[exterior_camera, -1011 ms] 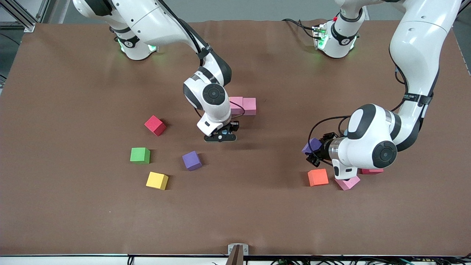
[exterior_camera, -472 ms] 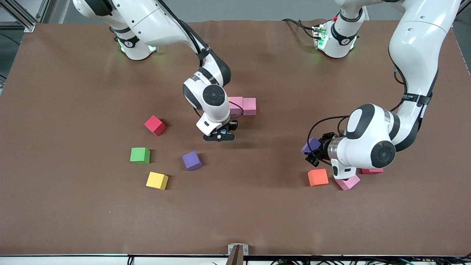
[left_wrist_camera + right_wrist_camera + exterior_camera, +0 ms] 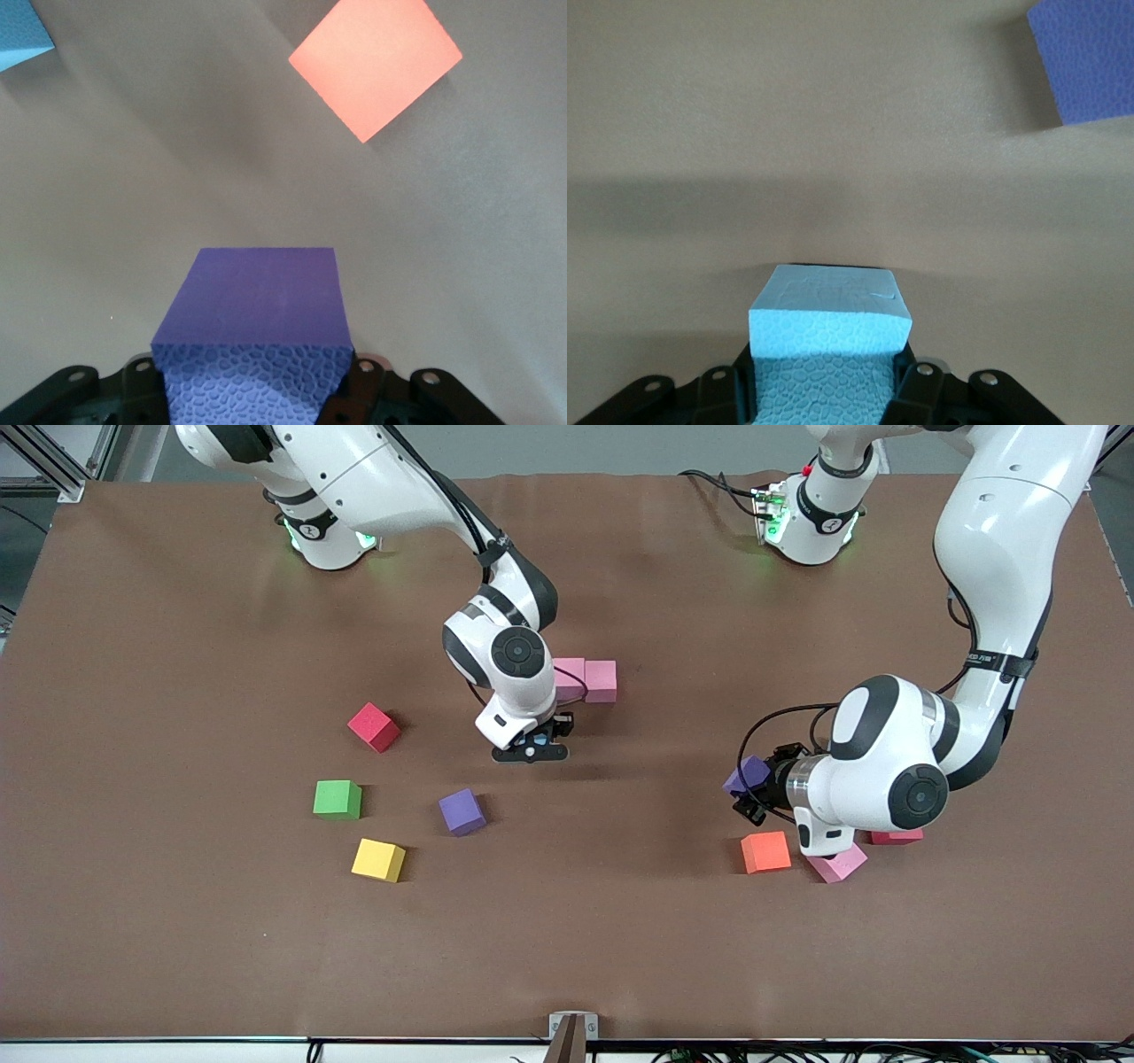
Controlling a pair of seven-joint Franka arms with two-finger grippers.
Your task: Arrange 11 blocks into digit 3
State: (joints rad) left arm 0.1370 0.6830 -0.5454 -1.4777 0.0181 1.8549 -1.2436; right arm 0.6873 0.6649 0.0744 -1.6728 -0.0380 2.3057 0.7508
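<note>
My right gripper (image 3: 530,749) is shut on a light blue cube (image 3: 828,341), low over the table beside two touching pink cubes (image 3: 586,680). My left gripper (image 3: 749,790) is shut on a purple cube (image 3: 746,774), which also shows in the left wrist view (image 3: 257,328), held over the table beside an orange cube (image 3: 765,851). A pink cube (image 3: 837,864) and a red cube (image 3: 895,836) lie partly hidden under the left arm. Another red cube (image 3: 373,726), a purple cube (image 3: 462,811) and a yellow cube (image 3: 378,859) lie loose toward the right arm's end.
A green cube (image 3: 337,798) sits between the red and yellow cubes. The left wrist view shows the orange cube (image 3: 375,66) and the corner of another light blue cube (image 3: 18,40). The right wrist view shows the loose purple cube (image 3: 1090,62).
My right gripper has shifted slightly toward the pink cubes with the light blue cube. My left gripper has drifted slightly toward the right arm's end with the purple cube.
</note>
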